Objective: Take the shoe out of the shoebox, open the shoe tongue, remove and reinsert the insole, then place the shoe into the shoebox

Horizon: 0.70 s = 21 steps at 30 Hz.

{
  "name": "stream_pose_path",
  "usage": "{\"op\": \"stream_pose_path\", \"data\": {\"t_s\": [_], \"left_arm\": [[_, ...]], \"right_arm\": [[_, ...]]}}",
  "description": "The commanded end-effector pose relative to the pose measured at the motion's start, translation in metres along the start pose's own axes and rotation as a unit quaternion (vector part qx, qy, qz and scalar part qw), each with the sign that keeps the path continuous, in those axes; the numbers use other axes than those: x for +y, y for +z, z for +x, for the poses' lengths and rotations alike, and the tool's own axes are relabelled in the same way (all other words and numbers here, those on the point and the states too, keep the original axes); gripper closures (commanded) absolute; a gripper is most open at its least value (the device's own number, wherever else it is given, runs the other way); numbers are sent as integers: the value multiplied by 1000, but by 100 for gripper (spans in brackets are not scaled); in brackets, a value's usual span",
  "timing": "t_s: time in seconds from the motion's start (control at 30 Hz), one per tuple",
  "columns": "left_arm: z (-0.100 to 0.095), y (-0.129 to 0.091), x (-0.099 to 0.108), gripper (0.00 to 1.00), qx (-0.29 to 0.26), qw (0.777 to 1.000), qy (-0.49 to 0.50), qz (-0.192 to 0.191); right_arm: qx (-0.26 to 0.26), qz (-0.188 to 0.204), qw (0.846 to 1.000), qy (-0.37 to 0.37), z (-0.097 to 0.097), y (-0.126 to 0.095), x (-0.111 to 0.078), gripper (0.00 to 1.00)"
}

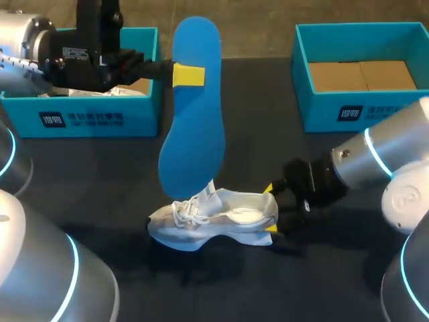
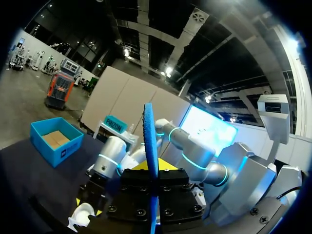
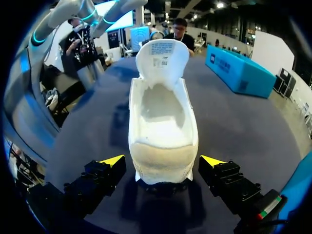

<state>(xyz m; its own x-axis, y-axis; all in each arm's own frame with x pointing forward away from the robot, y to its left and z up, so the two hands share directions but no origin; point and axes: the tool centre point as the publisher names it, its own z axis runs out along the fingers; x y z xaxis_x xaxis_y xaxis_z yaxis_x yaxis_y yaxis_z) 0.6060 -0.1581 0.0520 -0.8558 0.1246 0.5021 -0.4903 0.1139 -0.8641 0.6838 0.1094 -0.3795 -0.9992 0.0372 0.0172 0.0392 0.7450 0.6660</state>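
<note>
While the left gripper (image 1: 188, 75) clamps the insole (image 1: 194, 134) upright in the upper middle of the frame, the shoe (image 1: 221, 218) lies at lower centre, its heel inside the wide-open right gripper (image 1: 269, 208), not touched.

Head view: L box (image 1: 100, 119) half behind L arm (image 1: 87, 47), contents unclear; R box (image 1: 362, 111) cut by edge. Insole (image 1: 194, 107) covers pt. of shoe (image 1: 228, 216) tongue (image 1: 212, 190). L wrist view: insole edge-on, shoe a mere sliver. R wrist view: toe behind tongue.

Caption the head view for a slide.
Left hand holds the blue insole upright above the white shoe; open right hand flanks its heel.
</note>
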Motion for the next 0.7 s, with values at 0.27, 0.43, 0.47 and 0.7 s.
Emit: {"op": "stream_pose_path", "data": {"t_s": [0.27,0.43,0.47,0.7], "left_arm": [[0,1,0,100,-1,1000,-1,-1],[0,1,0,100,-1,1000,-1,-1],[0,1,0,100,-1,1000,-1,-1],[0,1,0,100,-1,1000,-1,-1]], "right_arm": [[6,281,960,0,6,-8,29,0],[3,331,944,4,8,-5,35,0],[1,333,943,5,8,-5,36,0],[5,369,929,10,10,-2,39,0]]}}
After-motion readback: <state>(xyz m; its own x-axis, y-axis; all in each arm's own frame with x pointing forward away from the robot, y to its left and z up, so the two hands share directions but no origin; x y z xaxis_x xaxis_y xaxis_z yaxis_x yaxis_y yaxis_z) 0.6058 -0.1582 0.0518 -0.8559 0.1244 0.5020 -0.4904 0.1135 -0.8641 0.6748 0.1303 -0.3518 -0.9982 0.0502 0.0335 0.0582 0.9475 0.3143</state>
